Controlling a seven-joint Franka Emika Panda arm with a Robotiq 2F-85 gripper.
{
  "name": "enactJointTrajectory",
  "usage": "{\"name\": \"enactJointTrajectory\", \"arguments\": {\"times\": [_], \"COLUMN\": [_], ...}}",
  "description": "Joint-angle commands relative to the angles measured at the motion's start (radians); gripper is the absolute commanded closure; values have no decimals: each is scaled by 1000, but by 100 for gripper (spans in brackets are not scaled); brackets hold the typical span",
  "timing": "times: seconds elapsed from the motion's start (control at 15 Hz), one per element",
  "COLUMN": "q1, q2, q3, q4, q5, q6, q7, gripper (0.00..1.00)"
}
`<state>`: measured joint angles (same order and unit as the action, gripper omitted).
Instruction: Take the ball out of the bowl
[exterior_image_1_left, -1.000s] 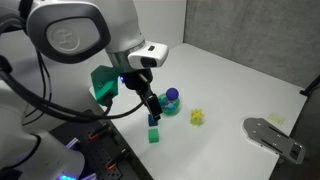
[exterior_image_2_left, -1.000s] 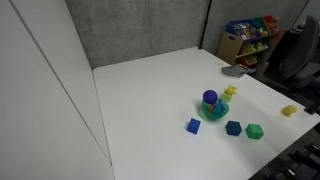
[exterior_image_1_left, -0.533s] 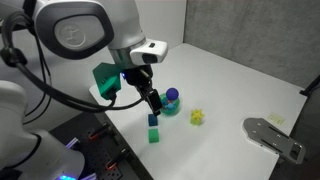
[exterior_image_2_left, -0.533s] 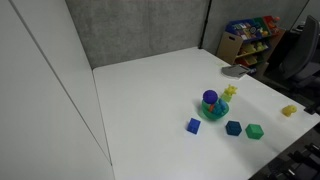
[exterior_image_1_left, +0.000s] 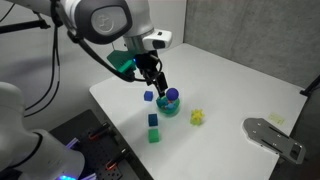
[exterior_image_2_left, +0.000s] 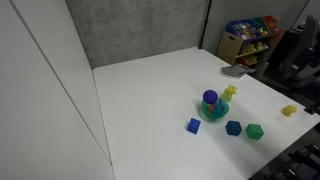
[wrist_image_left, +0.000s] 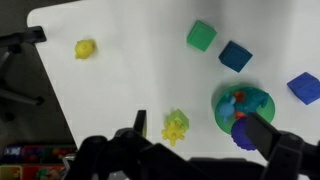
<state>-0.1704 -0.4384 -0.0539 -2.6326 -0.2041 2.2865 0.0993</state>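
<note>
Status: not done, the ball (exterior_image_1_left: 171, 95) was still in the bowl (exterior_image_1_left: 171, 107).

Left to right in an exterior view:
- A blue cube (exterior_image_1_left: 148, 97) lay on the surface (exterior_image_1_left: 240, 85), just beside the bowl.
- The gripper (exterior_image_1_left: 157, 82) hung above and a little left of the bowl, tips well above the rim.
- The ball sat in the bowl with its top proud of the rim.
- A yellow piece (exterior_image_1_left: 197, 117) lay further right, apart from the bowl.

Wrist view: the jaws were apart and held nothing. One finger (wrist_image_left: 265, 132) overlapped the ball's edge. It was too high to touch.

Progress, my read:
- The approach still had a long way down to go, and the jaws were offset to one side rather than straddling the ball.
- Left to do: centre over the ball, drop, close, lift clear of the rim, then set it down on the surface.

Orientation: the ball was round, so it had no long axis and pointed no way. Any jaw angle should work. The bowl opened upward, so the rim is the only obstacle.
</note>
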Motion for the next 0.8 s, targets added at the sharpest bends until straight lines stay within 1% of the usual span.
{"name": "enactJointTrajectory", "arguments": {"times": [0.0, 0.4, 0.73], "q1": [40, 111, 141], "q2": [166, 383, 558], "q3": [8, 17, 37], "q4": [119, 257, 374], "q5": [53, 149, 236], "q6": [34, 133, 183], "q7": [8, -32, -87], "gripper": [0, 0, 0]}}
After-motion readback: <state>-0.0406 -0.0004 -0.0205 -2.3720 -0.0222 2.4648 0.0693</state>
